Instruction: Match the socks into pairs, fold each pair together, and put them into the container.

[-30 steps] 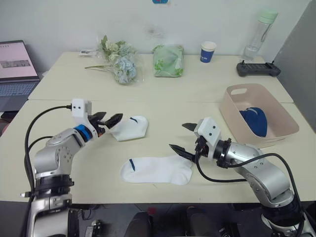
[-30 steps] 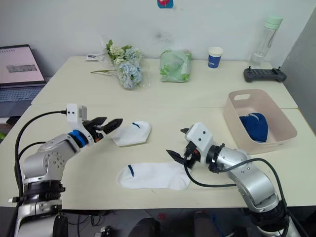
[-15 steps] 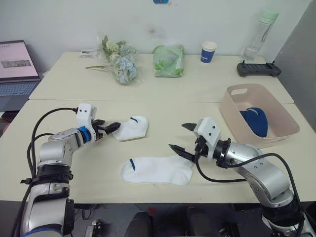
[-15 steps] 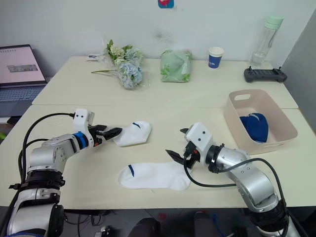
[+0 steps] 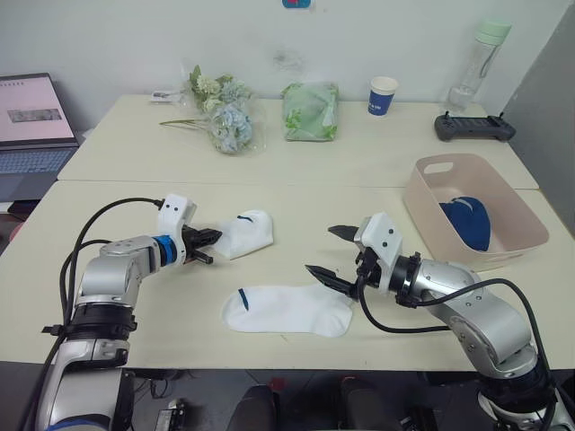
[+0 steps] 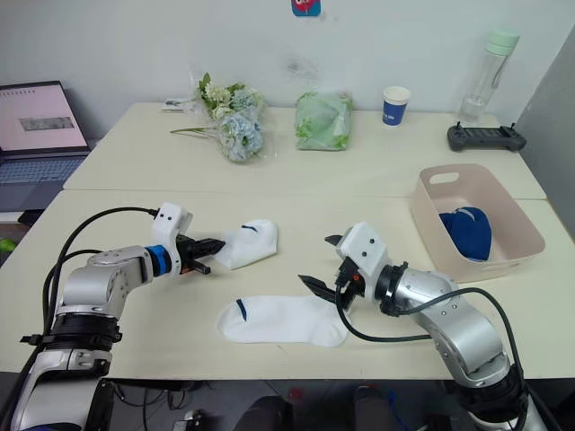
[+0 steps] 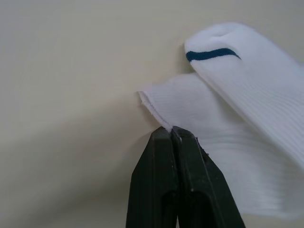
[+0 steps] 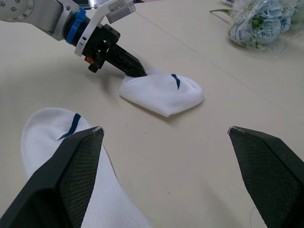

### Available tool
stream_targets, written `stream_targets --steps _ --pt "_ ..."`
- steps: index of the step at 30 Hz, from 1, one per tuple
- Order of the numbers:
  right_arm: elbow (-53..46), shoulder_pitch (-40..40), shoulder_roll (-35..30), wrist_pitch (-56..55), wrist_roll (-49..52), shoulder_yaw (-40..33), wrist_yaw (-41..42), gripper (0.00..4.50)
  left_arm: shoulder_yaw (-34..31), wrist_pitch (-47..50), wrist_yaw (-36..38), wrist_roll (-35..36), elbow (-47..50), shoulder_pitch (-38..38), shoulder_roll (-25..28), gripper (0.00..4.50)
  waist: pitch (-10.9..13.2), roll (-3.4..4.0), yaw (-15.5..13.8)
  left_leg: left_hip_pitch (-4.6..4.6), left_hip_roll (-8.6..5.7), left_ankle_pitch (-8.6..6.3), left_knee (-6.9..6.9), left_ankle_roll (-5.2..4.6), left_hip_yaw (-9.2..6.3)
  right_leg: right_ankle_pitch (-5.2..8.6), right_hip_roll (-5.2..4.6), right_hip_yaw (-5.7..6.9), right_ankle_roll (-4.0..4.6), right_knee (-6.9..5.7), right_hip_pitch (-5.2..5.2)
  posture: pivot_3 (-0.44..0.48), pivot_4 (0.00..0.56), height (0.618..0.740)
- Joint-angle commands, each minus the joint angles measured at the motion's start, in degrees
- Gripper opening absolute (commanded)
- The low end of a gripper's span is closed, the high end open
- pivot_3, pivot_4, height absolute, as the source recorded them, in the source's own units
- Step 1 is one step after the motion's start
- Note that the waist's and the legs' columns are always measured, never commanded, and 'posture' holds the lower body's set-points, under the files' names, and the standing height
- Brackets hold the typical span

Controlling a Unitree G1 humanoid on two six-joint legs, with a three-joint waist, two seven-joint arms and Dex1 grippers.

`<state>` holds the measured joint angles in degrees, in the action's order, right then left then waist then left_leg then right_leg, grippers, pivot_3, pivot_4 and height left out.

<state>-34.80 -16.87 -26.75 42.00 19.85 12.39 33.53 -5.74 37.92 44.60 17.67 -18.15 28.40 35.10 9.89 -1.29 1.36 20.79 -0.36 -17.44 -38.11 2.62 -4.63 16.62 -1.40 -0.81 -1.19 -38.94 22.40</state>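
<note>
Pale cream tabletop point(image 5: 296, 193) stretches before us, with a white wall behind it. Along the far side sit a bunch of flowers point(image 5: 218, 112), a green bag point(image 5: 311, 110), a paper cup point(image 5: 383, 95), a water bottle point(image 5: 476, 65) and a black controller point(image 5: 474, 127); a laptop point(image 5: 32, 121) stands off to our left.

Our left hand point(image 5: 206, 245) is low on the tabletop, its two black fingers pressed together on the cuff edge of a folded white sock point(image 5: 244, 233). In the left wrist view the fingertips point(image 7: 172, 137) meet right at that ribbed edge, so we judge the sock is pinched.

Our right hand point(image 5: 337, 254) hovers spread wide, holding nothing, just above the cuff end of a second white sock point(image 5: 287, 310), which lies flat nearer to us.

At our right stands the pink basin point(image 5: 431, 217), with a dark blue bundle point(image 5: 467, 220) inside; we take it for a folded navy pair. We judge the task partly done: the white pair must yet be brought together, folded and dropped in. Light blue socks we cannot make out.
</note>
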Motion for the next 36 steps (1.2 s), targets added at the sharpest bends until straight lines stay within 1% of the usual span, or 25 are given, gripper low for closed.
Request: stream_targets --steps 1,2,5,8,10,17,20,23,27,29,31,33,36 --pt "-2.73 -0.55 0.18 -0.32 0.90 -0.78 -0.31 4.50 -3.08 0.12 0.35 3.44 2.16 -0.91 -1.60 0.02 0.00 0.00 0.00 0.00 0.00 0.00 0.00 0.00 0.00 0.00 0.00 -0.01 0.00 0.00 0.00 0.000 0.150 0.740" --pt "-2.71 -0.56 0.26 -0.35 0.83 -0.67 -0.35 4.50 -4.43 -0.66 0.39 4.16 2.39 -0.97 -1.74 0.02 0.01 -0.01 0.00 0.00 0.01 0.00 0.00 0.00 0.00 0.00 0.00 -0.01 0.00 0.00 0.01 0.000 0.150 0.740" --pt "-2.63 -0.60 0.39 -0.45 0.69 -0.49 -0.36 4.50 -9.25 1.14 -0.54 8.21 3.58 -0.22 -2.06 0.02 0.04 -0.07 0.16 0.03 0.05 0.00 0.00 0.00 -0.02 0.00 0.01 0.02 0.00 -0.02 0.06 0.000 0.150 0.740" --pt "-2.48 -0.60 0.44 -0.61 0.60 -0.42 -0.33 4.50 -13.36 4.34 -2.22 11.94 5.31 1.16 -1.39 0.02 0.05 -0.08 0.21 0.04 0.07 0.00 0.01 0.00 -0.02 0.00 0.02 0.02 0.00 -0.02 0.09 0.000 0.150 0.740" --pt "-2.41 -0.59 0.44 -0.68 0.60 -0.41 -0.25 4.50 -15.26 5.53 -3.37 13.08 5.83 1.92 -0.57 0.02 0.05 -0.09 0.23 0.04 0.06 0.00 0.01 0.00 -0.02 0.00 0.02 0.01 0.00 -0.03 0.10 0.000 0.150 0.740" --pt "-1.74 -0.84 0.52 -1.15 0.64 -0.22 0.28 4.50 -18.11 7.73 -5.58 15.61 8.50 3.73 1.96 0.02 0.05 -0.09 0.26 0.04 0.06 0.01 0.01 0.01 -0.01 0.00 0.02 -0.01 0.00 -0.02 0.10 0.000 0.150 0.740" --pt "-1.35 -1.15 0.72 -1.41 0.56 -0.03 0.47 4.50 -18.01 8.20 -5.94 16.17 9.11 4.42 1.96 0.02 0.05 -0.09 0.26 0.04 0.05 0.01 0.01 0.02 -0.01 0.00 0.02 0.00 0.00 -0.02 0.10 0.000 0.150 0.740" --pt "-1.31 -1.18 0.73 -1.47 0.47 -0.10 0.53 4.50 -16.44 6.60 -5.38 15.18 9.59 5.76 2.86 0.02 0.06 -0.09 0.26 0.04 0.05 0.01 0.01 0.02 -0.01 0.00 0.02 -0.01 0.00 -0.02 0.10 0.000 0.150 0.740" --pt "-1.48 -1.07 0.67 -1.37 0.50 -0.22 0.54 4.50 -16.39 5.30 -4.42 14.24 6.05 9.36 5.73 0.02 0.09 -0.15 0.26 0.06 0.06 0.01 0.02 0.03 -0.02 0.00 0.03 0.01 0.00 -0.02 0.14 0.000 0.150 0.740" --pt "-1.56 -0.95 0.56 -1.39 0.56 -0.25 0.68 4.50 -14.18 8.22 0.38 14.50 6.56 7.96 10.14 0.02 0.09 -0.15 0.54 0.06 0.06 0.01 0.02 0.03 0.00 0.00 0.04 -0.02 0.00 -0.03 0.16 0.000 0.150 0.740" --pt "-1.49 -0.97 0.54 -1.48 0.53 -0.23 0.73 4.50 -10.75 8.72 5.65 13.20 7.60 4.28 15.16 0.02 0.09 -0.13 1.02 0.04 0.03 0.01 0.11 0.03 0.10 0.00 0.06 -0.09 0.00 -0.03 0.25 0.000 0.150 0.740" --pt "-1.29 -1.10 0.64 -1.64 0.53 -0.10 0.81 4.50 -7.56 5.01 7.81 9.30 6.26 1.10 18.89 0.02 0.12 -0.08 1.09 0.03 0.04 0.02 0.16 0.05 0.16 0.00 0.07 -0.14 0.00 -0.02 0.30 0.000 0.150 0.740" --pt "-0.76 -1.38 0.77 -2.09 0.47 0.23 1.22 4.50 -6.70 -0.95 7.72 4.90 1.93 1.27 22.01 0.02 0.16 -0.13 0.69 0.09 0.08 0.00 0.16 0.00 0.09 0.00 0.07 -0.12 0.01 -0.04 0.35 0.000 0.150 0.740"
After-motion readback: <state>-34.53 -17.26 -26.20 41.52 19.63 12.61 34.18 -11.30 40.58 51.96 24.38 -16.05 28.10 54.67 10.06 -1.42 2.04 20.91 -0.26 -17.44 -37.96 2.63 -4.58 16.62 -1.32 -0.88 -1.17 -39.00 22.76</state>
